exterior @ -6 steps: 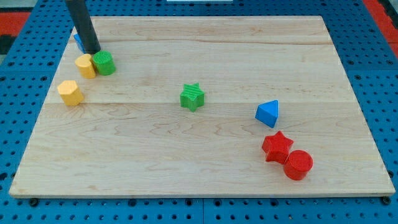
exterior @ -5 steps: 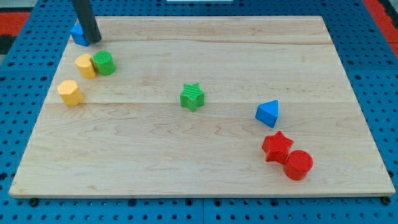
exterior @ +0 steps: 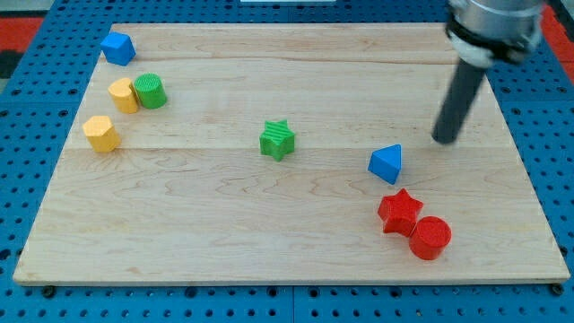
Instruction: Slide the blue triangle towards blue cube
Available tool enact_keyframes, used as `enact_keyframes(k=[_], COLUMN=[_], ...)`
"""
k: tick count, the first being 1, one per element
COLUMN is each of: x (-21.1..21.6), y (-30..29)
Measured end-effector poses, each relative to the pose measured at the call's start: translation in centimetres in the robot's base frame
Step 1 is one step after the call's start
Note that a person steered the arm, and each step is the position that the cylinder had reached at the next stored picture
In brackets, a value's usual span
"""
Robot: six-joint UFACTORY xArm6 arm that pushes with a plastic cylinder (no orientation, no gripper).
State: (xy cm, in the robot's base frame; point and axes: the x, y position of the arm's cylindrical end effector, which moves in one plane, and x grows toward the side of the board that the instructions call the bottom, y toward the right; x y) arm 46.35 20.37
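The blue triangle [exterior: 386, 163] lies on the worktop [exterior: 296, 224] toward its right edge, about midway between top and bottom. My tip [exterior: 444, 139] stands just up and to the right of it, near but not touching; the tool is a bare rod with nothing to spread or pinch. The blue cube [exterior: 117, 48] sits far off in the top-left corner. A red star [exterior: 399, 212] and red cylinder [exterior: 430, 238] lie just below the triangle, and a green star [exterior: 278, 140] sits near the middle.
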Motion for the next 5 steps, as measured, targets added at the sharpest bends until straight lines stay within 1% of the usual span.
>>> enact_keyframes(k=[1, 3, 4, 5], x=[3.9, -0.9, -2.3, -1.2], y=[-4.5, -10.6, -15.2, -15.6])
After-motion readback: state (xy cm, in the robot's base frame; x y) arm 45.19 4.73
